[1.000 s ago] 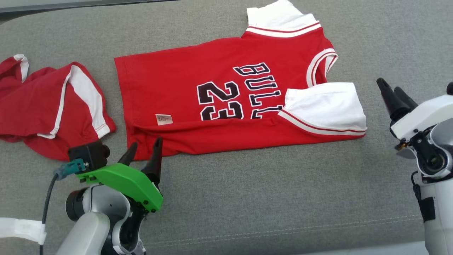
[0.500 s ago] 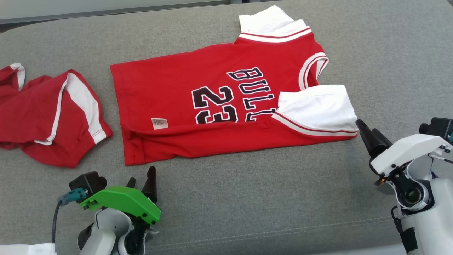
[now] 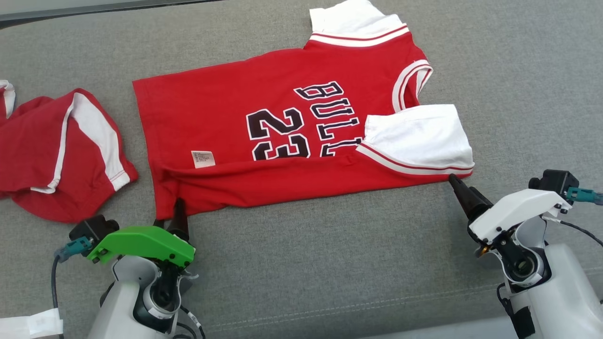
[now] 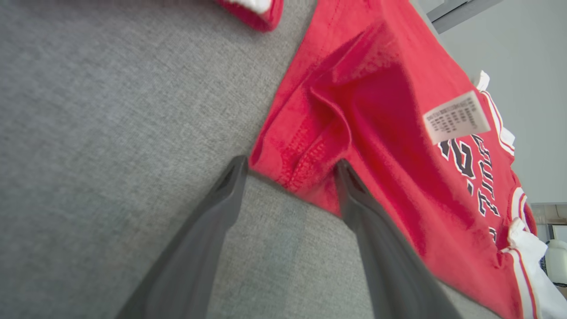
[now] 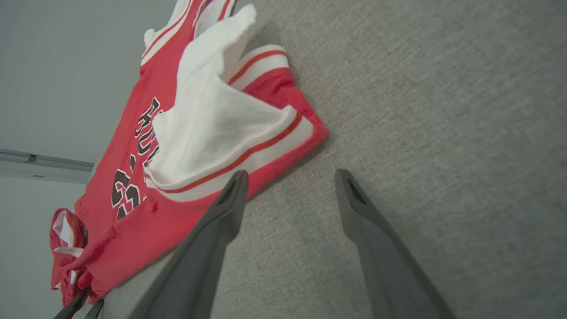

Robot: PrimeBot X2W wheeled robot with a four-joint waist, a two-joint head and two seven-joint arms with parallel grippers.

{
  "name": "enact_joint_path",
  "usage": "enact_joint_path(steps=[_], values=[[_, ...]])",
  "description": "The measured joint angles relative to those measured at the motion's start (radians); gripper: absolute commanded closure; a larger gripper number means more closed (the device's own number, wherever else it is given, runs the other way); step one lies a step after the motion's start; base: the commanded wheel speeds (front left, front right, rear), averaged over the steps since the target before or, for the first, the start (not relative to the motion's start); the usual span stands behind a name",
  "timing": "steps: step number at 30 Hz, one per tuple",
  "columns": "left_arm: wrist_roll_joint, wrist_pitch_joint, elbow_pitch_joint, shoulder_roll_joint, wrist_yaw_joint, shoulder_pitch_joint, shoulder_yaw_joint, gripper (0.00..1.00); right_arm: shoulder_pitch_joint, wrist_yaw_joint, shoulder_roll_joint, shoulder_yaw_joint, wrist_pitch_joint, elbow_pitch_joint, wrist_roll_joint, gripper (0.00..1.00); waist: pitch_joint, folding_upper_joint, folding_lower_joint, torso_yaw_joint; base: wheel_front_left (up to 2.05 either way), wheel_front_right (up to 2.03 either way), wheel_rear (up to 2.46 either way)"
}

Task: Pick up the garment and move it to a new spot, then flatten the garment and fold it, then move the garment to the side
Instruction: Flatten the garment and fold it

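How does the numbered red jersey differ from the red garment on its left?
The jersey lies spread nearly flat; the left garment is bunched. The jersey bears black lettering and a 23; the left garment shows no print. The jersey has white sleeves; the left garment a white stripe. Both are red and white, on the grey cushion.

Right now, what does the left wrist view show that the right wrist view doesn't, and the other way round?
Left wrist view: the open left tool straddling the jersey's stitched hem corner, seen close up.

Right wrist view: the open right tool just short of the folded white sleeve, one finger at the jersey's edge, the other over bare cushion.

Both: the red jersey with its black lettering, the grey cushion, and a bit of the second red-and-white garment.
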Motion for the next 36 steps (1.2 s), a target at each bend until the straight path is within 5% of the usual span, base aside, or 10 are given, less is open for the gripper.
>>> enact_joint_path(steps=[11,15,17,18,19,22,23,36], values=[[-0.009,-0.038,0.086,-0.020,-0.040,-0.070,0.008,0.02,-0.104,0.001,0.008,0.010,-0.053,0.136,0.038,0.00,0.037,0.0000,0.0000,0.007,0.00,0.00,0.00],[-0.013,-0.047,0.119,-0.029,-0.053,-0.090,0.008,0.47,-0.152,0.002,0.005,0.015,-0.078,0.204,0.037,0.00,0.045,0.0000,0.0000,0.016,0.00,0.00,0.00],[-0.013,-0.053,0.135,-0.030,-0.061,-0.097,0.007,0.55,-0.173,0.002,0.002,0.019,-0.090,0.231,0.038,0.00,0.048,-0.0001,0.0000,0.020,0.00,0.00,0.00],[-0.013,-0.056,0.141,-0.032,-0.063,-0.101,0.006,0.60,-0.183,0.002,0.001,0.021,-0.096,0.242,0.039,0.07,0.049,0.0000,0.0000,0.022,0.00,0.00,0.00],[-0.014,-0.060,0.146,-0.034,-0.068,-0.105,0.006,0.64,-0.190,0.002,-0.002,0.026,-0.104,0.248,0.042,0.52,0.050,0.0000,0.0000,0.024,0.00,0.00,0.00],[-0.016,-0.072,0.164,-0.036,-0.081,-0.110,0.007,0.88,-0.200,0.002,-0.010,0.039,-0.119,0.262,0.057,0.78,0.053,0.0000,0.0000,0.029,0.00,0.00,0.00],[-0.016,-0.077,0.167,-0.037,-0.090,-0.110,0.007,1.00,-0.200,0.001,-0.013,0.044,-0.123,0.263,0.063,1.00,0.053,0.0000,0.0000,0.029,0.00,0.00,0.00],[0.011,-0.059,0.023,0.023,-0.144,-0.035,-0.040,1.00,-0.141,0.001,-0.085,0.057,-0.092,0.141,0.212,1.00,0.031,0.0000,0.0000,0.027,0.00,0.00,0.00]])
